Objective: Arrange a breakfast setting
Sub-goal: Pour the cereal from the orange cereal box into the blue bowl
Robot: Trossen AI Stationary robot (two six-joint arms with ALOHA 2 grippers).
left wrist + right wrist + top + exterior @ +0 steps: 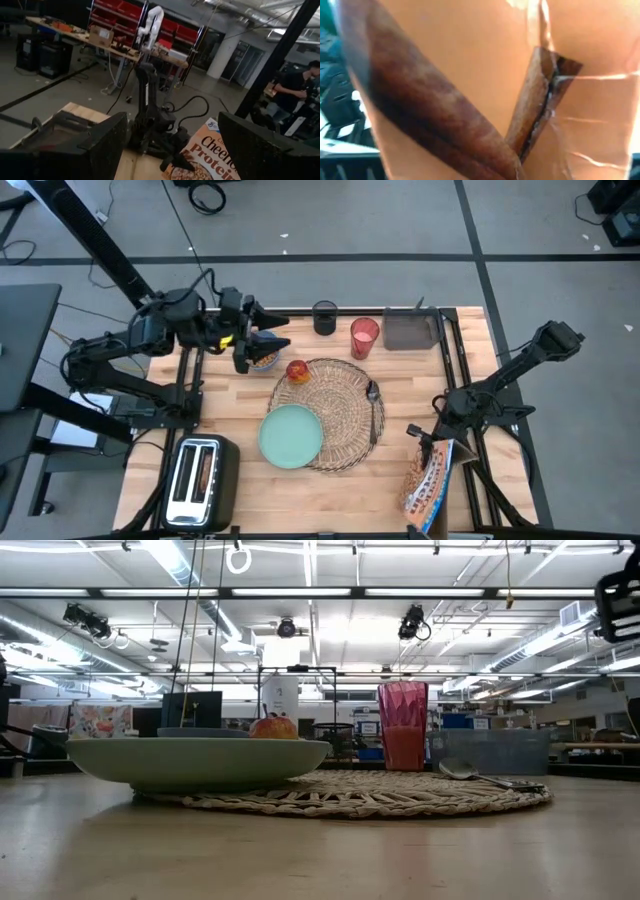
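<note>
From above, the round wicker placemat (pixel 328 413) lies mid-desk. The pale teal plate (pixel 291 436) overlaps its near-left edge, the red apple (pixel 297 371) sits at its far-left rim, and the dark spoon (pixel 373 408) lies along its right side. The translucent red cup (pixel 364 337) stands just beyond the mat, beside the grey tray (pixel 410 331) and a black cup (pixel 325 317). The blue bowl (pixel 265 360) rests under my left jaws (pixel 262 340), which hover spread over it at the far-left of the wooden desk (pixel 230 410). A silver toaster (pixel 201 480) sits at the near-left corner. My right jaws (pixel 428 436) are closed on the top of the orange cereal box (pixel 429 480), which they hold tilted at the near-right edge.

At desk level, the plate (pixel 200 761) sits on the mat (pixel 380 795), with the apple (pixel 273 727) behind it, the cup (pixel 403 726) upright, and the spoon (pixel 490 779) at right. A workshop with ceiling lights stretches behind.

From my left wrist, my two fingers (pixel 100 145) stand apart; beyond them show the right arm (pixel 150 115), the cereal box (pixel 205 157) and a person (pixel 295 95).

My right wrist sees only orange cardboard (pixel 470 75), very close.
</note>
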